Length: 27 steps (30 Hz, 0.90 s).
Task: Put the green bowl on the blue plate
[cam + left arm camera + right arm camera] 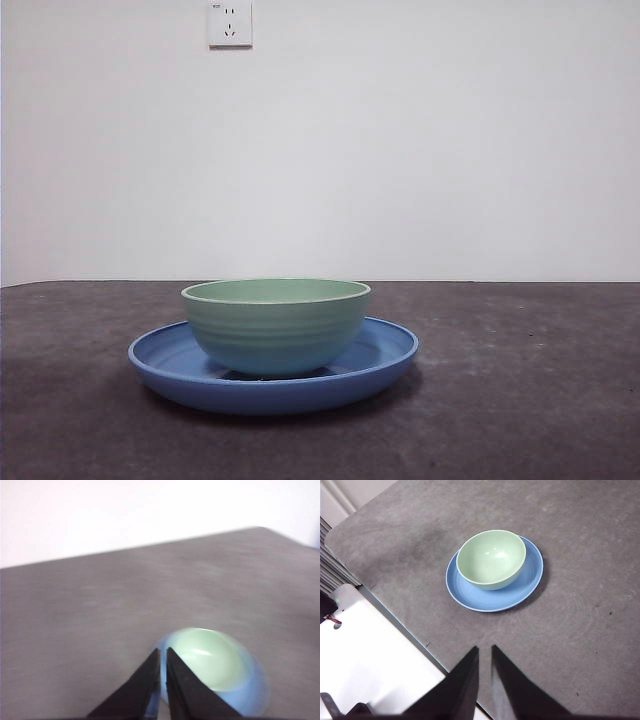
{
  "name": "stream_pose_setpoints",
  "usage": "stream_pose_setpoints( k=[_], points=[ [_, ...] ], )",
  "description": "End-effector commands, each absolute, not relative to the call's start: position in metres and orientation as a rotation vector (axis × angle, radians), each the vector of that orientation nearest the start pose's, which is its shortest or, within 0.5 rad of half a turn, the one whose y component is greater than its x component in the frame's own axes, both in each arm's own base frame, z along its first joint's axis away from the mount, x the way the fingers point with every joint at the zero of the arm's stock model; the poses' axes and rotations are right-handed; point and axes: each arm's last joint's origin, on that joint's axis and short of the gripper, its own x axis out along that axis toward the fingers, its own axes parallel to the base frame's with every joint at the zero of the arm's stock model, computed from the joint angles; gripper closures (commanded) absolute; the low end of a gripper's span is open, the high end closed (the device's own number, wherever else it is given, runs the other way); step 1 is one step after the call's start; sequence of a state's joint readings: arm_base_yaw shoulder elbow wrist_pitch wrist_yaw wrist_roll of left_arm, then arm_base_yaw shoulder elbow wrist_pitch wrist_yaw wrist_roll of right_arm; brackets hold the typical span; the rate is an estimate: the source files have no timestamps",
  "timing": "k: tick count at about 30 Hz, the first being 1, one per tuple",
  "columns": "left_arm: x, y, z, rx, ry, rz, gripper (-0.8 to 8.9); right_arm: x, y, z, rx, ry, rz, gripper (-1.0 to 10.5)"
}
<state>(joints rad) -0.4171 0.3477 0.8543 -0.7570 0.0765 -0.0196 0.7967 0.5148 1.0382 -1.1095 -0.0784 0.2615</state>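
Green bowl point(276, 325) is sitting upright inside the blue plate point(385, 350), resting on the plate's floor, slightly off-centre – in the front view slightly more blue rim is showing on the left of the bowl than on the right. Bowl's ridged outer wall is standing clear above the plate's rim. Bowl is looking empty in the right wrist view point(491, 558); plate point(527, 577) is showing widest below it in that view, and is hidden behind the bowl's far rim.

Plate is lying flat on the dark grey table point(520, 400), casting a soft shadow beneath its rim. A white wall socket point(230, 23) is showing high on the wall behind.

Left gripper point(163, 652) is hanging above the table, its two black jaws nearly meeting, only a thin slit between them, nothing held. Its view is blurred; bowl point(205, 660) and plate point(255, 692) are showing just beyond the jaw tips, not touched.

Right gripper point(485, 650) is hanging high and well back from the dishes, over the table's near edge – jaws drawn close together with a narrow gap, holding nothing. A white surface point(365, 655) is showing beyond the table's edge in that view.

No arm is showing in the front view.
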Motion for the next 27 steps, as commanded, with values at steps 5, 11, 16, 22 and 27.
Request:
stream_pose_setpoints(
  k=[5, 11, 16, 22, 27],
  points=[
    [0.070, -0.006, 0.261, -0.004, 0.227, -0.127, 7.93, 0.036, 0.040, 0.358, 0.029, 0.656, 0.778, 9.1],
    [0.082, 0.001, 0.202, -0.023, 0.130, -0.028, 7.93, 0.036, 0.040, 0.358, 0.029, 0.656, 0.778, 9.1],
    [0.088, 0.001, 0.172, -0.024, 0.183, -0.030, 7.93, 0.036, 0.040, 0.358, 0.029, 0.655, 0.778, 9.1],
    [0.094, 0.001, 0.150, -0.024, 0.210, -0.033, 7.93, 0.036, 0.040, 0.358, 0.029, 0.655, 0.778, 9.1],
    [0.096, 0.001, 0.150, -0.010, 0.175, -0.010, 7.93, 0.036, 0.040, 0.358, 0.029, 0.655, 0.778, 9.1]
  ],
)
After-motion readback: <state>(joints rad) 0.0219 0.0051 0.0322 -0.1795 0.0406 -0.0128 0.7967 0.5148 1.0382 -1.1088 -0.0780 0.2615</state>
